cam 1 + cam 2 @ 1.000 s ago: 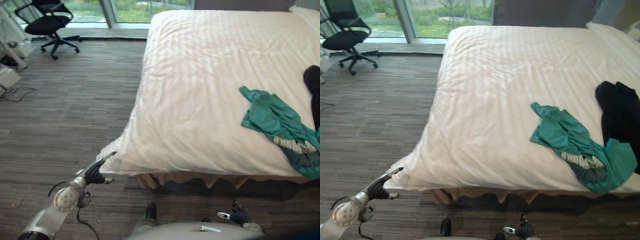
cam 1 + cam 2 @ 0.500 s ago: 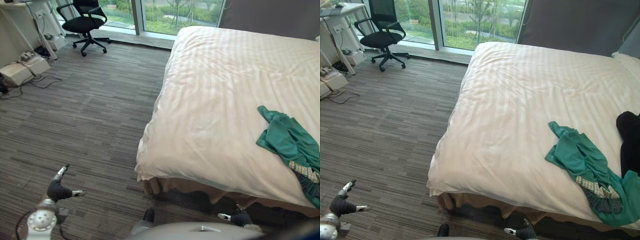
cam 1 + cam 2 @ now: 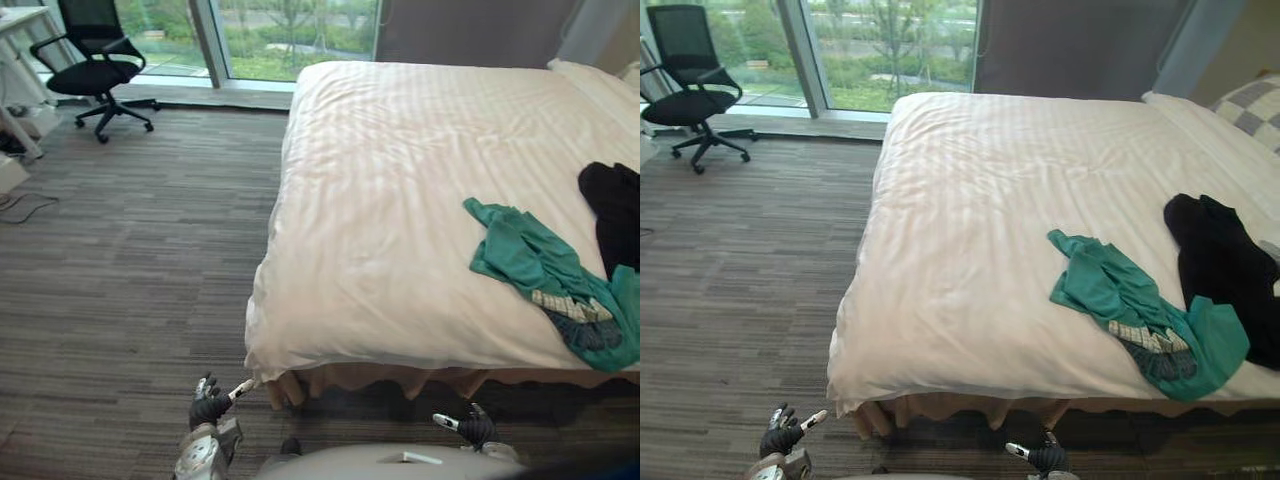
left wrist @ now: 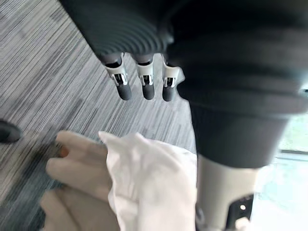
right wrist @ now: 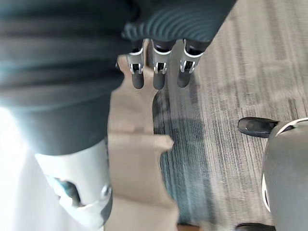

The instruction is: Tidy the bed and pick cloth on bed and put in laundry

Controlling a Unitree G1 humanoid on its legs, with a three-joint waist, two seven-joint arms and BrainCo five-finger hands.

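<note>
A green garment lies crumpled on the white duvet near the bed's right front edge. A black garment lies just beyond it on the right. My left hand hangs low over the carpet by the bed's front left corner, fingers relaxed and empty. In the left wrist view the duvet corner hangs past my fingers, apart from them. My right hand hangs low before the bed's front edge, open and empty, with the beige bed skirt beyond it.
Striped grey carpet stretches left of the bed. A black office chair stands at the far left by the window. A checked pillow lies at the bed's head on the right.
The camera has swung left and back again. My left arm has dropped from the duvet's front corner to hang low beside it. The clothes lie as before.
</note>
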